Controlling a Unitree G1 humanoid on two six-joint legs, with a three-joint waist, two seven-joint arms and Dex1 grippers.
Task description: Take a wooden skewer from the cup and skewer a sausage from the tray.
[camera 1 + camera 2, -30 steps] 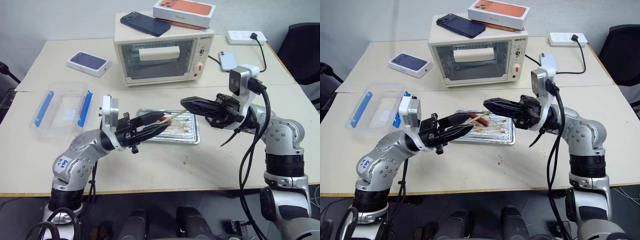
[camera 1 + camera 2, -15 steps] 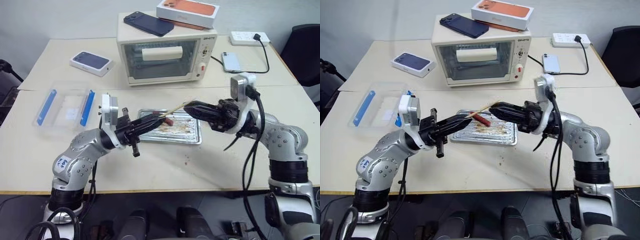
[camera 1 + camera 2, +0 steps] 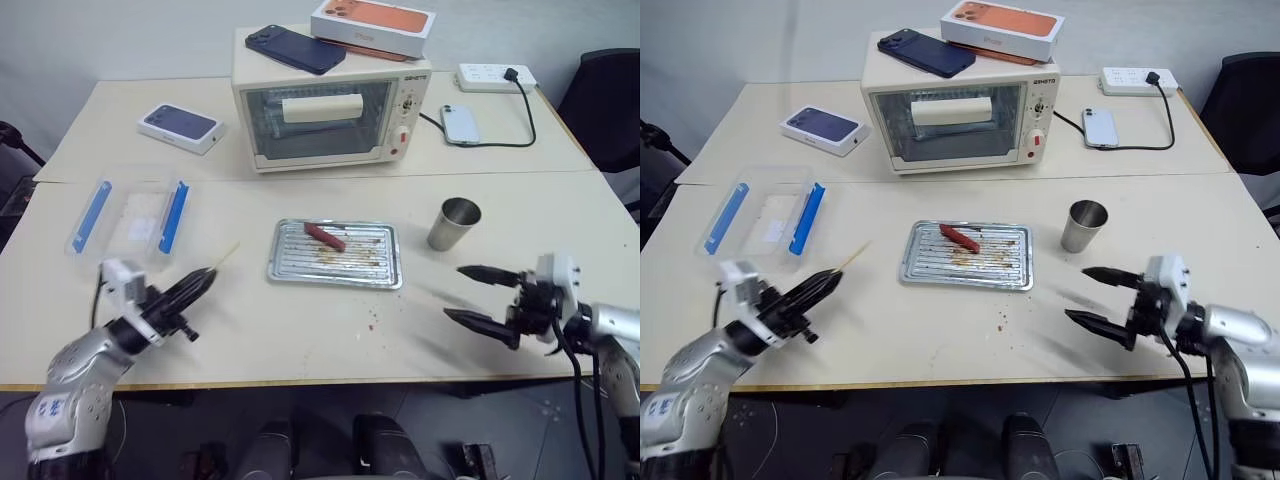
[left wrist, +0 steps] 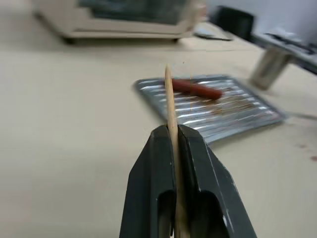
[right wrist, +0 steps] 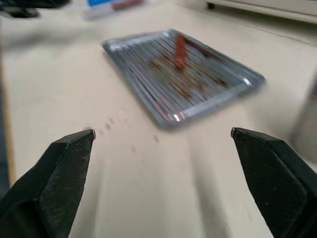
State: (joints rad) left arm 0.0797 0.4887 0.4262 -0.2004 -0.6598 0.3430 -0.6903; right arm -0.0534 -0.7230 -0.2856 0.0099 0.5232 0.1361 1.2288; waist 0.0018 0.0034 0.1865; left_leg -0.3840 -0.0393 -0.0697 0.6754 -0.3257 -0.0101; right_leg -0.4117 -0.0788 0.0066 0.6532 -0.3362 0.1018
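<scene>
My left gripper [image 3: 196, 286] hangs low over the front left of the table, shut on the wooden skewer [image 3: 226, 256]. The skewer's pointed end [image 4: 169, 96] sticks out past the fingertips toward the tray. A reddish-brown sausage [image 3: 325, 236] lies on the silver tray [image 3: 385, 270] at the table's middle, apart from the skewer. To the tray's right stands the metal cup [image 3: 455, 224], upright. My right gripper [image 3: 455, 292] is at the front right, open and empty, pointing toward the tray [image 5: 168, 115].
A toaster oven [image 3: 330, 110] with a phone and an orange box on top stands behind the tray. A clear plastic box with blue clips [image 3: 130, 215] sits at the left. At the back are a phone box [image 3: 180, 126], a phone [image 3: 459, 123] and a power strip [image 3: 495, 75].
Both arms swung apart and down from above the tray to the table's front corners. The right gripper opened. The left gripper closed on the skewer.
</scene>
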